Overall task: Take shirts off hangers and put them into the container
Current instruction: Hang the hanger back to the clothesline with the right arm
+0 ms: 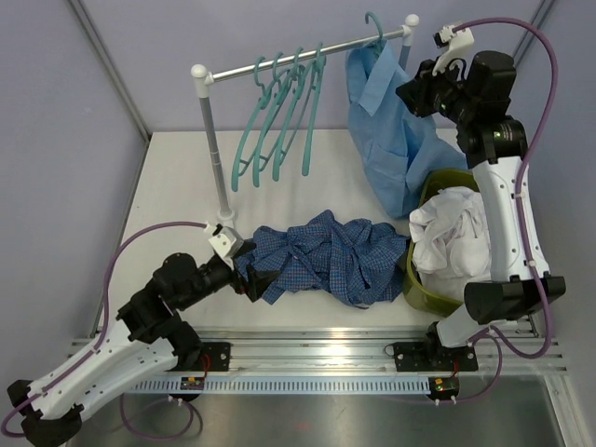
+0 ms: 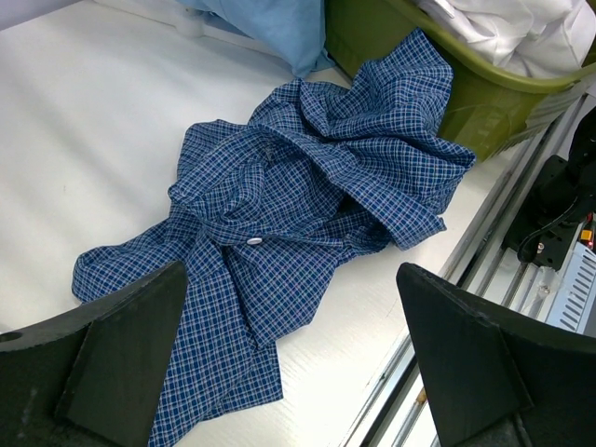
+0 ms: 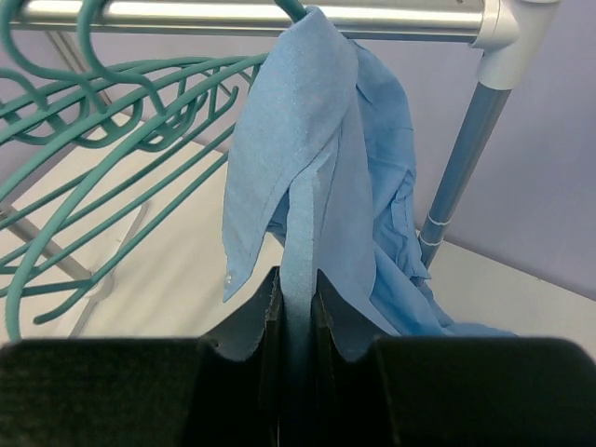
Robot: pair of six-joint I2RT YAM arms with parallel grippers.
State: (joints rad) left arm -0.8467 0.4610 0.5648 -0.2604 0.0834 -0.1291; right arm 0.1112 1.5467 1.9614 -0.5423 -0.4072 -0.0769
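- Right gripper (image 3: 296, 312) fills the bottom of its wrist view, jaws nearly together and clamped on a narrow fold of the light blue shirt (image 3: 312, 140). The fabric runs straight up from between the pads.
- The light blue shirt hangs from one loaded hanger (image 1: 375, 26) near the right end of the rail (image 1: 307, 54). Its lower half trails down toward the table (image 1: 177, 177), just beside the container (image 1: 421, 284).
- Left gripper (image 2: 291, 279): jaws spread wide, grasping nothing. Its fingers (image 2: 130, 345) straddle the near edge of the dark blue check shirt (image 2: 317, 186); contact cannot be told.
- The check shirt lies crumpled on the table between the left gripper and the container, its far corner against the container wall.
- A white shirt (image 1: 452, 237) is heaped in the container, reaching over the rim.
- Top and right wrist views: four empty hangers (image 1: 279, 112) bunched left of the rail's middle.
- Right wrist view only: the pinch itself, hidden from above.
- Left wrist view only: a white button (image 2: 254, 240) on the check shirt.
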